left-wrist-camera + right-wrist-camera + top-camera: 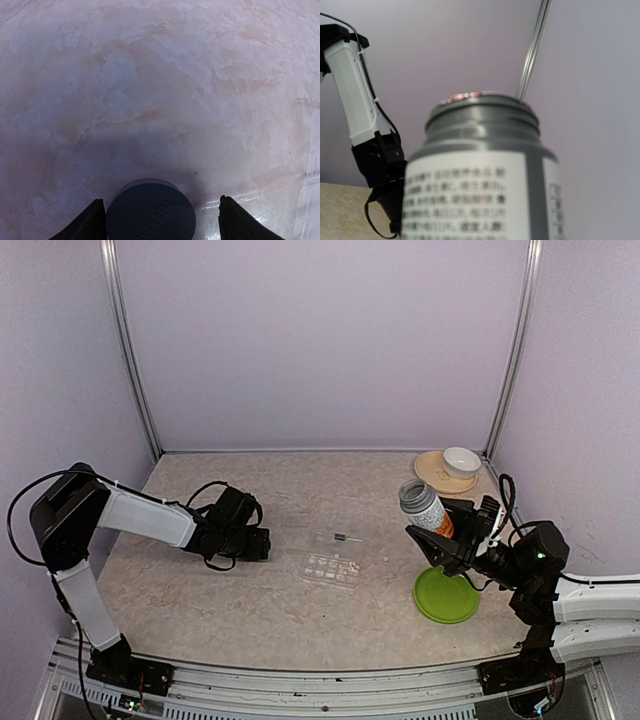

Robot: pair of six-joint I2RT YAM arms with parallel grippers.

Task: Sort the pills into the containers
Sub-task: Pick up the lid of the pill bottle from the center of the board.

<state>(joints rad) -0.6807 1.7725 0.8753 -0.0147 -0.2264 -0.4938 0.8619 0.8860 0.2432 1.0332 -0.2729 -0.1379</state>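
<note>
Plainly the coming move turns on the gap between the left gripper's fingers and the bottle cap. The organiser lies flat near the middle of the table (300,480), between the 2 arms. From the bottle's mouth it sits to the left and toward the near edge, apart from it and lower. Its long axis looks to run roughly left to right, slightly skewed, with a tiny black mark on the side toward the far edge; a few pale specks show in the compartments. The right gripper (440,530) is clamped on the bottle's body and holds it off the table above the far rim of the green plate (445,600), with the neck tilted up and toward the far left. In the right wrist view the grey threaded neck is bare, with no cap. The right arm reaches in high from the near right corner. The left gripper (258,543) is the nearer tool, just left of the organiser and low over the table, its arm stretched out from the near left corner. Its fingers (92,225) stand spread around a dark round cap (150,212) lying on the table, the cap against 1 finger and clear of the other. I judge that the left gripper must close on the cap.
</note>
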